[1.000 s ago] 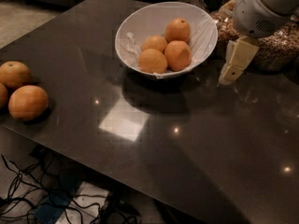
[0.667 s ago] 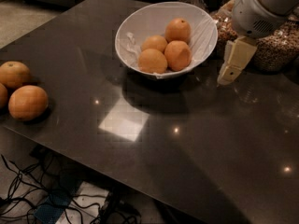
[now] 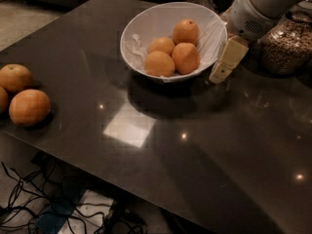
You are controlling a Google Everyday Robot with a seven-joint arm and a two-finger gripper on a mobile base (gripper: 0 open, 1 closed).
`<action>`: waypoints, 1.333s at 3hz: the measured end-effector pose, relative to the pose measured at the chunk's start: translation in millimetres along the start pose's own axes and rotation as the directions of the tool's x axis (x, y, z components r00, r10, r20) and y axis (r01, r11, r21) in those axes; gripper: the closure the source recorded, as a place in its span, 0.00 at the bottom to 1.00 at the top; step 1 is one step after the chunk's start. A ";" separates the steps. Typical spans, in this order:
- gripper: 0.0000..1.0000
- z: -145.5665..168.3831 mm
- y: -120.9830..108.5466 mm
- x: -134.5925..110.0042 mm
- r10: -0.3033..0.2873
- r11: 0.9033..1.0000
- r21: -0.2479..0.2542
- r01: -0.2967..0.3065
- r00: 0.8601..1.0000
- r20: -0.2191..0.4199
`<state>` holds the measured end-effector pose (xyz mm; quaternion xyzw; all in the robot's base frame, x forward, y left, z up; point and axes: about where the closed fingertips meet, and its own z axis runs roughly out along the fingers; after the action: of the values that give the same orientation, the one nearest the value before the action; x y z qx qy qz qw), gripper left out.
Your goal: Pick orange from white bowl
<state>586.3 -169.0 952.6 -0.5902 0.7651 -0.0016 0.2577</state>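
Observation:
The white bowl (image 3: 141, 30) stands at the back middle of the dark table (image 3: 195, 150). It has a crinkled white lining and holds several oranges (image 3: 185, 57), one on top at the back (image 3: 185, 31). My gripper (image 3: 222, 69) hangs from the white arm (image 3: 258, 9) at the upper right. It points down and sits just outside the bowl's right rim, well above the table. It holds nothing that I can see.
Three loose oranges (image 3: 29, 106) lie at the table's left edge. A glass jar of nuts (image 3: 285, 45) stands at the back right behind the arm. Cables (image 3: 29, 204) lie on the floor below the table's front edge.
My gripper has moved left, from beside the jar to right against the bowl's right rim. The bowl and the oranges have not moved.

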 end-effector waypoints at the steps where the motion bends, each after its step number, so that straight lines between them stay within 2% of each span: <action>1: 0.00 15.3 -10.5 -7.3 0.089 0.996 -0.028 -0.088 0.996 0.020; 2: 0.00 26.6 -19.4 -20.2 0.151 0.987 -0.062 -0.147 0.987 0.056; 3: 0.00 27.6 -23.7 -34.5 0.174 0.983 -0.072 -0.167 0.979 0.106; 4: 0.00 19.8 -22.7 -39.2 0.165 0.986 -0.047 -0.160 0.971 0.170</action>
<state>621.2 -134.5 957.7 -0.5276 0.7854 0.0835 0.3127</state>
